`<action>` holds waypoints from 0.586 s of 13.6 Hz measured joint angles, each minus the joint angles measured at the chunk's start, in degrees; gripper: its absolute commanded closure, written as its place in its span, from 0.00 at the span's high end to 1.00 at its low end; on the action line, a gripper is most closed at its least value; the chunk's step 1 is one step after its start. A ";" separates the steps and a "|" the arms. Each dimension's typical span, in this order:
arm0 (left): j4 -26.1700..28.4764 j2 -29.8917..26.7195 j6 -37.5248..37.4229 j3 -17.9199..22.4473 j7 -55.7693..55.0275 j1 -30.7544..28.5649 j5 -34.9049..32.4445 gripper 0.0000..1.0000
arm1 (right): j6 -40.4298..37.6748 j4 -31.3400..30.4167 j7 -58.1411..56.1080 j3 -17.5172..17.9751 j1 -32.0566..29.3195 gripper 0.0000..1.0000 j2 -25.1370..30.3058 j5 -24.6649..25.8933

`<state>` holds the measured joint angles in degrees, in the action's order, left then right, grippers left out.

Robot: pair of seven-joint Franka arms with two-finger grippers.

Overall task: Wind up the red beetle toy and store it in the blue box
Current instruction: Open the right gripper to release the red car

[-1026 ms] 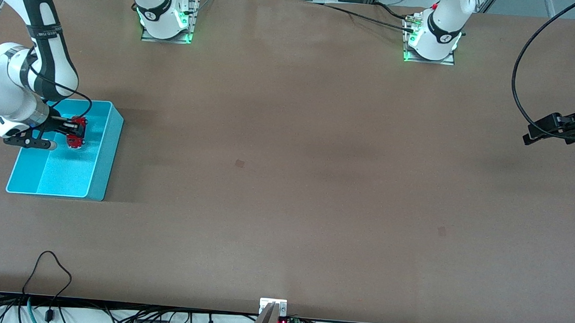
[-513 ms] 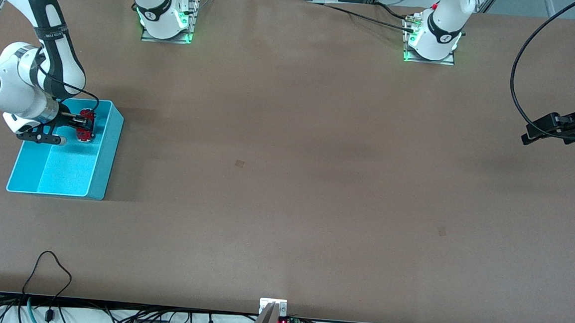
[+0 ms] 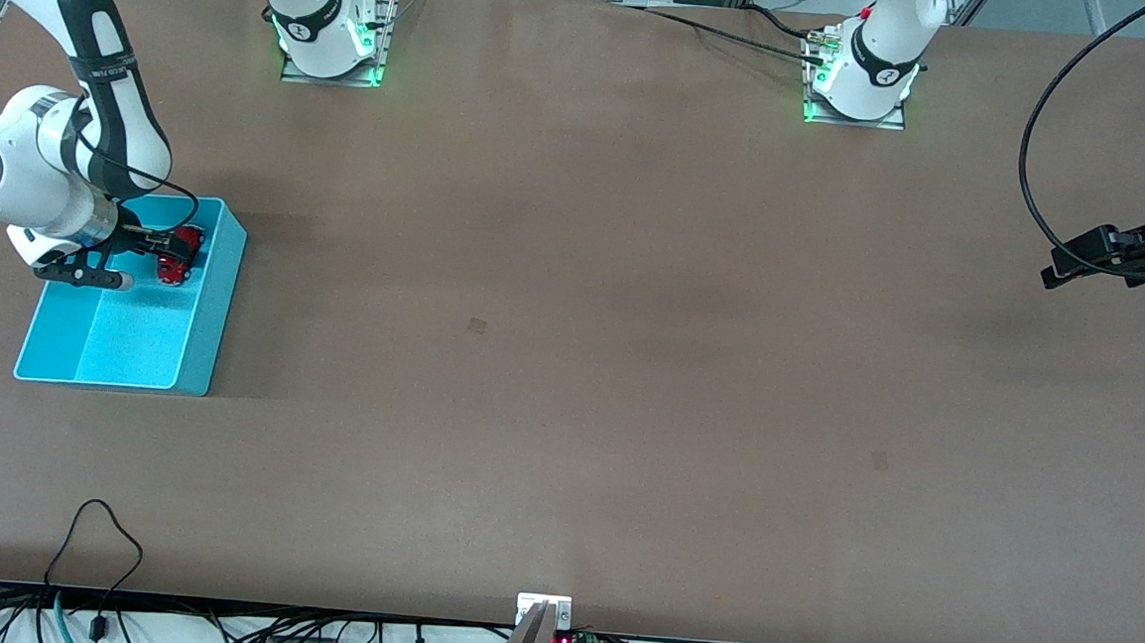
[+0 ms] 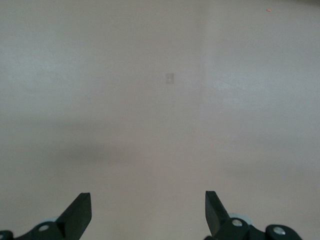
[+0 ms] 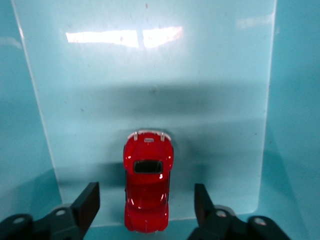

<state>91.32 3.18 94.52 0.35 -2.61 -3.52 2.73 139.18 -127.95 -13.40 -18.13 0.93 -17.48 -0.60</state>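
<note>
Fingers of the right gripper (image 5: 145, 207) spread clear of the red beetle toy (image 5: 146, 187), which we see in the blue box (image 3: 210, 309); a careless retreat could clip it, we judge. Our left gripper (image 4: 148, 215) waits released over bare desk (image 3: 580, 362)

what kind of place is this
Probably a robotics lab test bench: four Franka arms bolted to a brown table, bundled cables along its edge, and only a blue box holding a red beetle toy.
</note>
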 measured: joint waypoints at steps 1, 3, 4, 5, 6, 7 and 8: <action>0.00 0.00 0.00 1.28 0.00 1.40 0.00 1.00 | -0.46 0.90 -0.11 0.19 0.09 1.00 0.98 0.02; -0.01 0.00 0.00 2.11 0.00 2.35 0.00 1.00 | -5.19 4.30 -0.38 1.15 0.19 1.00 3.79 0.14; -0.01 0.00 0.00 2.17 0.00 2.34 0.00 1.00 | -9.07 6.71 -0.39 2.27 0.22 1.00 5.31 0.15; -0.01 -0.01 -0.03 2.28 0.00 2.34 0.00 1.00 | -12.87 9.24 -0.37 3.32 0.31 1.00 6.93 0.15; -0.01 -0.01 -0.12 2.40 0.00 2.34 0.00 1.00 | -16.04 11.52 -0.35 3.95 0.41 1.00 8.57 0.15; -0.01 -0.02 -0.23 2.46 0.00 2.34 0.00 1.00 | -18.72 13.46 -0.36 4.19 0.45 1.00 10.15 0.16; -0.01 -0.07 -0.27 2.48 0.00 2.34 0.00 1.00 | -21.37 15.30 -0.39 4.35 0.43 1.00 11.62 0.19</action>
<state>91.31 3.12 94.25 2.82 -2.61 -1.18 2.73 117.80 -112.65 -13.79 -13.79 1.36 -5.86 -0.41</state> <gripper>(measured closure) 0.000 0.000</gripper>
